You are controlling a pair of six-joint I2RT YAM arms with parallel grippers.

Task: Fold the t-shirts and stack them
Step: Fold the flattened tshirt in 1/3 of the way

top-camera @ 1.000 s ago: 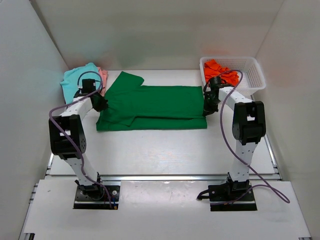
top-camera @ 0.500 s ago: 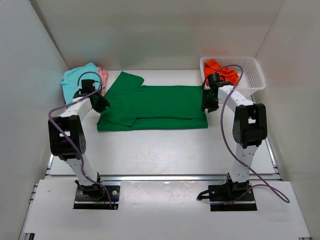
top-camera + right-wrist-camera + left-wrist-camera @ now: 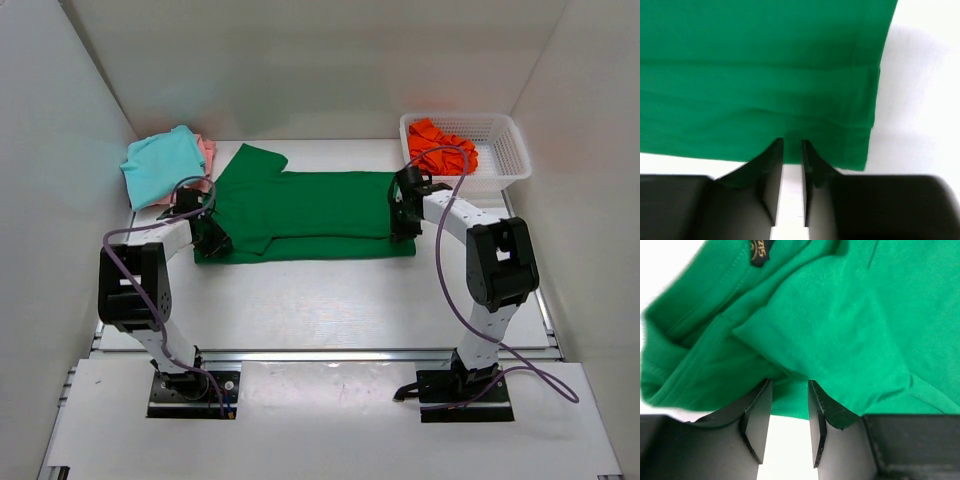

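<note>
step: folding the dark green t-shirt (image 3: pixel 310 210); it lies flat mid-table | left gripper (image 3: pixel 789 385): my jaws part-open at its near sleeve edge; holding nothing | right gripper (image 3: pixel 791 142): narrowly apart at its near hem; holding nothing | next, I judge: pinch both ends; lift evenly

Soft matt green cloth t-shirt (image 3: pixel 320 205), white plastic mesh basket (image 3: pixel 505 150)

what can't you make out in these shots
Pink shirt: top view, nearly all under the teal shirt.
Orange shirt: top view, bunched in the basket, its shape unreadable.
Collar label: left wrist view, cut off by the top edge, print too small.
Right claw: right wrist view, blurred; whether it pinches the green shirt's hem is unclear.
</note>
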